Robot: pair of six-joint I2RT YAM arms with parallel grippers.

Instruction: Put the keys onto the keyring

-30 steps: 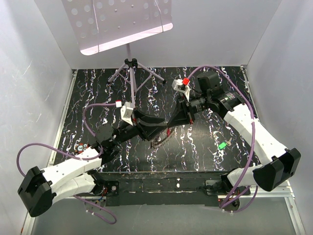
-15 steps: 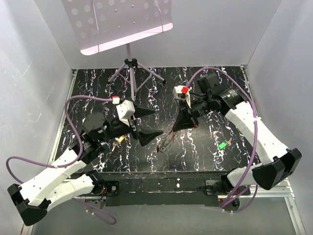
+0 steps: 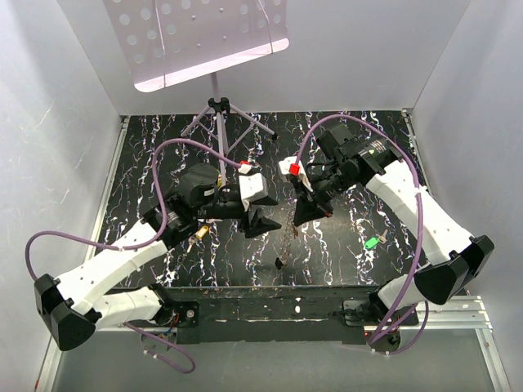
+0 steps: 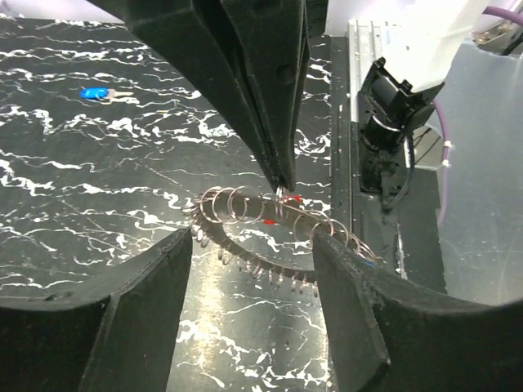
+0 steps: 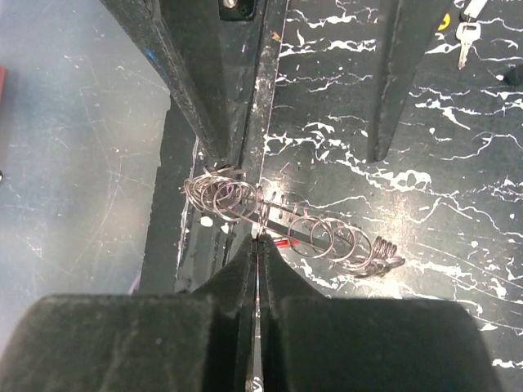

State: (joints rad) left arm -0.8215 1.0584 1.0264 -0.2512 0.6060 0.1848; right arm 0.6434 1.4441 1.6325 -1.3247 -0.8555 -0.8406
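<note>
1. The right fingers [image 5: 245, 273] are pressed together on the keyring [image 5: 286, 222], a chain of coiled wire rings, pinching it near its middle above the centre of the black marbled worktop [image 3: 139, 163].
2. The keyring seems to hang clear of the worktop, though the wrist views make that hard to judge.
3. The left fingers [image 4: 147, 314] stand spread, one on each side of the dangling rings and just short of them, gripping nothing.
4. A red speck [image 4: 292, 198] sits among the rings just beside the pinch. It may be a key's plastic head, but it is too small to tell.
5. Other keys lie loose on the worktop, apart from the keyring:
   - The green key [image 3: 372, 242] is toward the right edge, closer to the near edge than the far one.
   - The brass key [image 3: 198, 234] is left of centre, just beside the left arm.
   - The blue key [image 4: 96, 93] and the silver key [image 5: 466, 33] each lie alone on the marbled surface.
6. A music stand [image 3: 196, 37] rises at the far edge.
</note>
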